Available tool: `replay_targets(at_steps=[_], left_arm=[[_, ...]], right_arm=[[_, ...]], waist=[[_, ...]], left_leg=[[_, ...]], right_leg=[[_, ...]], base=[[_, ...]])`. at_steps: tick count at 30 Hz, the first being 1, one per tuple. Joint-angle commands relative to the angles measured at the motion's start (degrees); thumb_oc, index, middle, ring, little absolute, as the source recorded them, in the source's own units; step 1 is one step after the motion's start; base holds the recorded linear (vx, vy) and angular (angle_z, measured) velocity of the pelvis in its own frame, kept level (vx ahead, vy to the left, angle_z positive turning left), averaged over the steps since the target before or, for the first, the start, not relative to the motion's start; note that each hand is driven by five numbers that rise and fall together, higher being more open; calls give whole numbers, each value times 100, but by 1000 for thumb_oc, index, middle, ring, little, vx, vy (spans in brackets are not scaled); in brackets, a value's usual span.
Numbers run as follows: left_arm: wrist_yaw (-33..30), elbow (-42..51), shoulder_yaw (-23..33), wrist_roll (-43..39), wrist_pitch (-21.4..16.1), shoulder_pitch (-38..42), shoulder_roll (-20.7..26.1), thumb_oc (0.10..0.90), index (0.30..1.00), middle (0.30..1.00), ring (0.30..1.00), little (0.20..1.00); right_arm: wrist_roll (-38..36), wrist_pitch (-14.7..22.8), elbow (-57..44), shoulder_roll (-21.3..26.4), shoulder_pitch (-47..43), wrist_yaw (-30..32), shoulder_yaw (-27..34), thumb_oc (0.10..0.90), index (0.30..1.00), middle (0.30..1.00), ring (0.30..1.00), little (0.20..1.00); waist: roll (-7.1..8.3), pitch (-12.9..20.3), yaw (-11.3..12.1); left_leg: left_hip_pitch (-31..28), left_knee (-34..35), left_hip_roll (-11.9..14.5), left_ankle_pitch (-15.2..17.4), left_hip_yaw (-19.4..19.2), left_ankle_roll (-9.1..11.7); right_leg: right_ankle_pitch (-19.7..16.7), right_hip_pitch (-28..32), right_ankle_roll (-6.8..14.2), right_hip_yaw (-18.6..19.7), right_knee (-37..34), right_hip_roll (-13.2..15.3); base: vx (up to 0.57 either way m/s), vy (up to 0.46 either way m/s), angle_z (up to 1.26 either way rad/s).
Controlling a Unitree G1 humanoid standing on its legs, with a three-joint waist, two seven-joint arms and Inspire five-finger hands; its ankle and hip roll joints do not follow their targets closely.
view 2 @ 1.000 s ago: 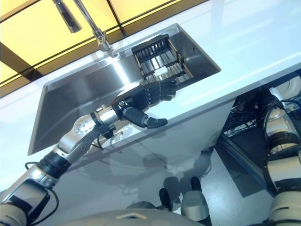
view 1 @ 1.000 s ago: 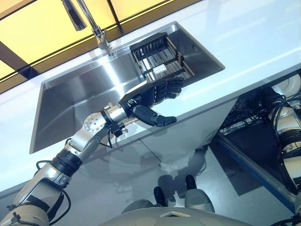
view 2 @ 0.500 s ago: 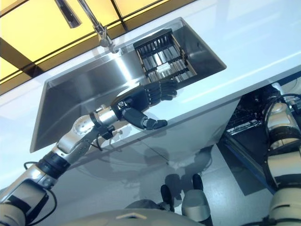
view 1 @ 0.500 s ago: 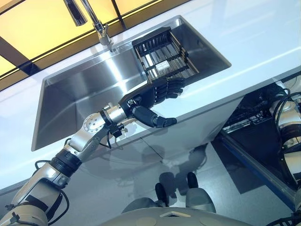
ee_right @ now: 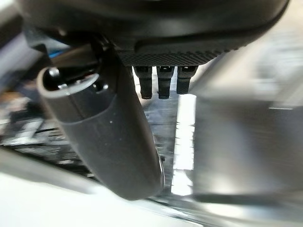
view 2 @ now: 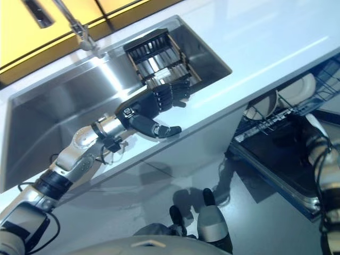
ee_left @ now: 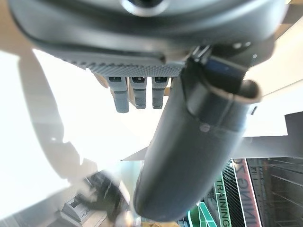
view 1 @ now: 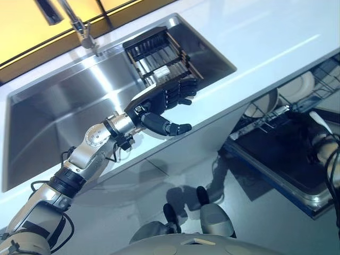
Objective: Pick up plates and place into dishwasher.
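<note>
Steel sink (view 1: 48, 122) w/ 1 black rack (view 1: 159, 56); L hand (view 1: 159, 103) above its front rim, fingers (view 1: 180, 90) relaxed, empty. 2 white plates (view 1: 297, 87) in dishwasher rack (view 1: 289, 109). R hand (ee_right: 142, 61) fingers straight, empty.

A stainless steel sink (view 1: 58, 114) is sunk into a white countertop (view 1: 265, 37). A chrome faucet (view 1: 79, 29) rises at the basin's far edge, its spout reaching out past the frame's top. At the sink's right end sits a black slatted drying rack (view 1: 156, 56). Beyond the counter runs a yellow wall panel (view 2: 21, 45) crossed by dark strips.
</note>
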State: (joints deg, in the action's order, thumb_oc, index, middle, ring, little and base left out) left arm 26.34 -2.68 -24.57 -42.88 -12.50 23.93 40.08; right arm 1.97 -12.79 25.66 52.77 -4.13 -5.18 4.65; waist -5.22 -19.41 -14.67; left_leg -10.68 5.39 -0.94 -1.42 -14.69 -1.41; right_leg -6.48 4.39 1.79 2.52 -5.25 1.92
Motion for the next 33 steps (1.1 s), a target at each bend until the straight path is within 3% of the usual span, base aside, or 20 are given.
replay_targets(at_steps=[1,2,3,5,10,17,19,21,23,27,28,30,33], left_arm=[[64,275,296,55,-370,-46,19,800,900,900,900,900],[64,275,296,55,-370,-46,19,800,900,900,900,900],[59,375,496,146,-336,-214,17,800,900,900,900,900],[33,407,556,148,-323,-239,28,800,900,900,900,900],[15,336,768,176,-272,-250,10,800,900,900,900,900],[-45,364,737,184,-175,-178,14,800,900,900,900,900],[-95,402,609,183,-159,-92,7,800,900,900,900,900],[-151,436,473,137,-191,-17,24,800,900,900,900,900],[-191,503,365,127,-204,27,-8,800,900,900,900,900],[-158,493,232,125,-204,100,-76,800,900,900,900,900],[-165,542,198,121,-153,130,-100,800,900,900,900,900],[-69,507,130,17,-88,241,-85,800,900,900,900,900],[-14,512,78,-29,18,336,-130,800,900,900,900,900]], right_arm=[[430,436,-434,315,361,554,624,800,900,900,900,900],[430,436,-434,315,361,554,624,800,900,900,900,900],[294,530,-877,4,953,831,1227,800,900,900,900,900],[55,597,-1016,-124,1134,938,1465,800,900,900,900,900],[-1231,1292,-1137,-813,1631,1311,2203,800,900,900,900,900],[-2022,2044,-432,-1305,1700,2123,2427,800,900,900,900,900],[-2042,2444,258,-1455,1622,2806,2420,800,900,900,900,900],[-2379,2435,715,-1498,1536,2944,2335,800,900,900,900,900],[-3435,2530,1347,-1670,1335,2495,2145,800,900,900,900,900],[-4401,2576,2517,-1795,1052,1926,2005,800,900,900,900,900],[-4752,2490,2795,-1813,964,1724,1980,800,900,900,900,900],[-6283,2305,3637,-1938,772,1013,2025,800,900,900,900,900],[-7173,2181,4251,-2089,635,357,1981,800,900,900,900,900]], waist=[[206,785,-366],[206,785,-366],[228,796,-513],[233,798,-564],[267,816,-752],[256,840,-770],[212,832,-727],[163,819,-679],[105,793,-603],[55,817,-454],[35,808,-416],[-28,818,-331],[-114,862,-222]], left_leg=[[-156,-83,189,345,-314,70],[-156,-83,189,345,-314,70],[-179,-75,203,365,-365,57],[-182,-73,205,375,-380,48],[-177,-67,196,423,-437,24],[-157,-79,189,462,-445,-5],[-133,-84,180,472,-427,-10],[-110,-90,175,465,-399,-5],[-91,-101,170,455,-346,-7],[-31,-167,171,441,-305,8],[-36,-196,170,453,-275,5],[-55,-230,164,500,-212,-10],[-28,-239,158,470,-179,4]], right_leg=[[306,-111,376,254,423,-219],[306,-111,376,254,423,-219],[311,-137,402,303,447,-244],[314,-152,412,324,460,-252],[301,-225,466,391,483,-279],[302,-260,491,389,488,-280],[292,-275,499,358,476,-274],[278,-278,503,331,458,-265],[282,-269,477,287,456,-246],[268,-275,437,241,442,-227],[278,-243,427,220,434,-217],[312,-172,414,180,406,-204],[287,-163,391,175,370,-198]], base=[[-2,12,-19],[-24,24,-32],[-34,20,-24],[-29,18,-21],[-25,7,-17],[-5,-11,-7],[0,0,0],[-16,-11,0],[-17,-10,1],[-6,-28,0],[5,-57,-1],[27,-45,6],[22,-32,12]])
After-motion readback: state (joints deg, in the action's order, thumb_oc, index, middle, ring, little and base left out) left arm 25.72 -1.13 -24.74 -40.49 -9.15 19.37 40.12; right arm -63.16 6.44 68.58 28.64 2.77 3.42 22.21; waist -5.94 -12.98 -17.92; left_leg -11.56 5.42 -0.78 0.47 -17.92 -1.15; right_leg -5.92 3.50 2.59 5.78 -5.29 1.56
